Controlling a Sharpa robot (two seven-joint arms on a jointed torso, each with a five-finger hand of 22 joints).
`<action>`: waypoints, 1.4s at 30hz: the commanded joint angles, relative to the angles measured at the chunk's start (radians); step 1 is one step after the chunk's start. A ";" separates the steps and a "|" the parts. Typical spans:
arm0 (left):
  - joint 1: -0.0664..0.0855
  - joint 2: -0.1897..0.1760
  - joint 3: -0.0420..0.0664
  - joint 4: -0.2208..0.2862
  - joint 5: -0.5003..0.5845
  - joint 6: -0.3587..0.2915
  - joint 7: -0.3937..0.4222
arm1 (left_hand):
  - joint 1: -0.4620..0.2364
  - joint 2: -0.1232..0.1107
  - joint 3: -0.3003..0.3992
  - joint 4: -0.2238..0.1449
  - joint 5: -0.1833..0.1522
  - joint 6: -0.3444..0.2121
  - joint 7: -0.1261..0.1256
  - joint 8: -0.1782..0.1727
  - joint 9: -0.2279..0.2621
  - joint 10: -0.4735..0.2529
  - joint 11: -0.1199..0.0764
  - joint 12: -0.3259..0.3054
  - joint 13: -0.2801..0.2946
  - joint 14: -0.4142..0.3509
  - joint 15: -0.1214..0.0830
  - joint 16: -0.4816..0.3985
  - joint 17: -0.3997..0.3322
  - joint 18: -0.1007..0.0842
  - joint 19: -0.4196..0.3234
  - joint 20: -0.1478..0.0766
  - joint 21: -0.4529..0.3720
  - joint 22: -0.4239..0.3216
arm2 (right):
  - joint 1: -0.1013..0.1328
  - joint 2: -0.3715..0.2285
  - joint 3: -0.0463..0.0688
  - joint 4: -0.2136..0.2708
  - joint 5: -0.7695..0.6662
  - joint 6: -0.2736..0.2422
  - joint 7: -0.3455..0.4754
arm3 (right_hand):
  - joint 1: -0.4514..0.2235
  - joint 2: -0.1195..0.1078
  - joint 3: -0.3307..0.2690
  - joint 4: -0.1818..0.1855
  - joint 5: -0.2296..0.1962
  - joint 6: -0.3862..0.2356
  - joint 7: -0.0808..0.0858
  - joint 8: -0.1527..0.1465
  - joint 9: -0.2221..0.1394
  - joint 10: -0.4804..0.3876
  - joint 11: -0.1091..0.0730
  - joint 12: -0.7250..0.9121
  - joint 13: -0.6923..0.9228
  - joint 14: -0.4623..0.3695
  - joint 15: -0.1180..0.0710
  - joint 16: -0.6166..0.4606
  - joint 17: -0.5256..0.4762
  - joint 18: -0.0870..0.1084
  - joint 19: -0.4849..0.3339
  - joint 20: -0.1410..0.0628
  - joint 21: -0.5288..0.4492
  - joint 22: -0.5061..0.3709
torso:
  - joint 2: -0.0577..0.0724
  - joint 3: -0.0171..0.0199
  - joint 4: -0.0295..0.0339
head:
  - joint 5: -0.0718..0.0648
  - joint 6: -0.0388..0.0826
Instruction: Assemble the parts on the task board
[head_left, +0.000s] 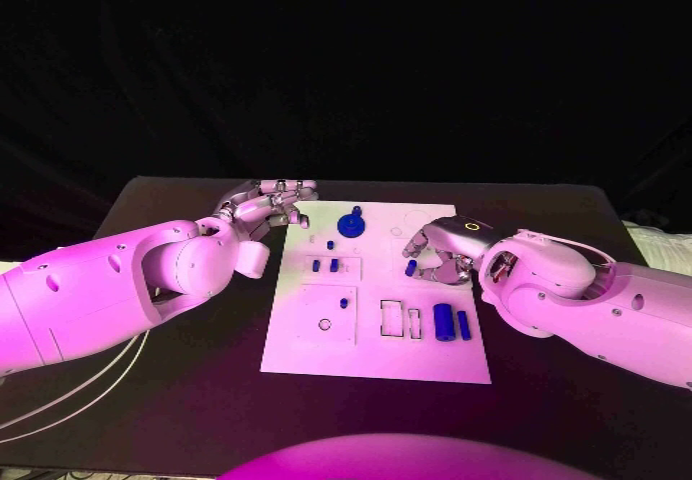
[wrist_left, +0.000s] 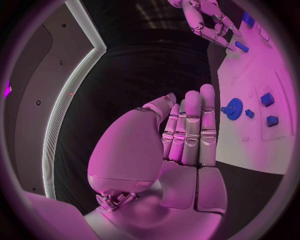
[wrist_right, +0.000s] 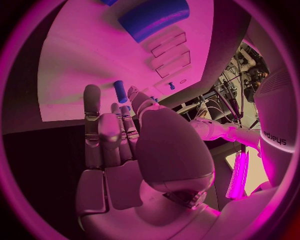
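My right hand (head_left: 440, 252) reaches for a small blue peg (wrist_right: 120, 91) on the board (head_left: 378, 350); left hand's (head_left: 267, 208) fingers (wrist_left: 190, 127) lie straight, pressed together, empty. I fear the thin pinch could slip, dropping the peg.

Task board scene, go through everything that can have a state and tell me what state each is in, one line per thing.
Left hand: holds nothing, fingers straight, beside the board's far left corner.
Right hand: empty, part open, reaching for a small blue peg on the board.
Task board: flat on the black table, several slots unfilled.
Blue gear: on the board's far end.
Blue cylinder: lying on the board near its right edge.
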 joint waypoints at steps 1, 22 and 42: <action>-0.001 0.000 0.001 0.003 -0.006 0.020 0.003 | -0.002 0.010 -0.005 -0.004 -0.001 -0.010 0.001 0.007 -0.001 -0.007 -0.003 0.004 0.002 -0.005 0.001 -0.002 -0.002 0.018 -0.007 0.001 -0.006 -0.002 | 0.000 0.006 0.000 -0.006 -0.022 0.021 -0.013 | -0.002 0.019 0.012 0.003 -0.005 0.010 0.002 0.005 0.001 0.015 -0.003 0.010 0.000 -0.001 0.003 0.006 0.002 0.015 -0.005 0.003 0.001 0.002 | 0.000 0.0000 -0.0007 | -0.001 -0.001; -0.001 0.001 0.001 0.003 -0.003 0.020 -0.001 | -0.003 0.011 -0.006 -0.004 -0.001 -0.010 0.001 0.008 -0.001 -0.008 -0.003 0.006 0.002 -0.005 0.001 -0.002 -0.002 0.018 -0.007 0.002 -0.007 -0.002 | -0.001 0.038 -0.002 -0.037 -0.023 0.053 -0.024 | -0.018 0.038 0.092 0.020 -0.040 0.074 0.001 0.026 0.009 0.126 -0.025 0.066 -0.003 0.038 -0.014 0.060 0.055 0.007 0.040 -0.012 0.056 0.069 | 0.000 0.0001 -0.0007 | -0.006 -0.009; -0.001 0.003 0.001 -0.001 -0.003 0.018 -0.002 | -0.006 0.012 -0.008 -0.003 -0.002 -0.013 0.001 0.010 -0.001 -0.011 -0.002 0.008 0.002 -0.007 0.002 -0.001 -0.003 0.018 -0.008 0.002 -0.008 -0.003 | -0.007 0.056 -0.005 -0.057 -0.019 0.118 -0.040 | -0.026 0.031 0.104 0.022 -0.062 0.089 -0.001 0.032 0.012 0.143 -0.029 0.068 -0.003 0.043 -0.018 0.067 0.061 0.003 0.050 -0.015 0.068 0.086 | 0.000 0.0002 -0.0004 | -0.009 -0.012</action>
